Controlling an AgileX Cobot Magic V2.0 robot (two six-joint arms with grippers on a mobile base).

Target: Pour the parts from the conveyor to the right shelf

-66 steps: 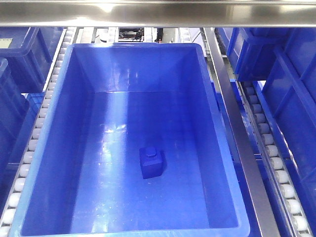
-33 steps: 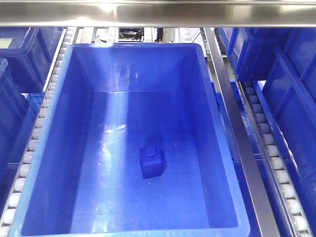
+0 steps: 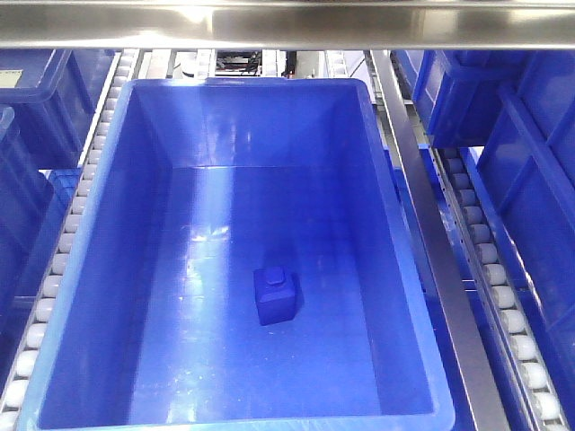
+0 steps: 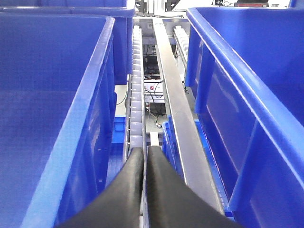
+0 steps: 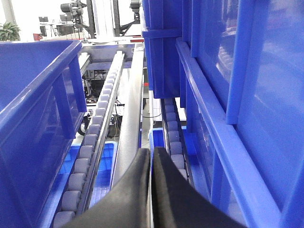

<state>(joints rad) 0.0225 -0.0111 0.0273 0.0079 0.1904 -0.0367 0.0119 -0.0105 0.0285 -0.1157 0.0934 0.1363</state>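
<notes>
One small solid blue knobbed block (image 3: 275, 294) lies inside the large glossy blue plastic bin (image 3: 108, 224), near-centre; both pincers, left (image 4: 144, 164) and right (image 5: 151, 164), clenched empty, flank the bin outside, neither visibly nearer

The big bin (image 3: 126, 224) is glossy blue plastic, its smooth floor and walls carrying pale streaks of reflected light. The part (image 3: 275, 295) lying on that floor is a duller, darker blue plastic. Beside the bin, the right shelf (image 3: 431, 242) shows brushed stainless-steel rails with a soft sheen and rows of matt white plastic rollers (image 3: 490, 256). Both pairs of jaws look smooth, matt black.
</notes>
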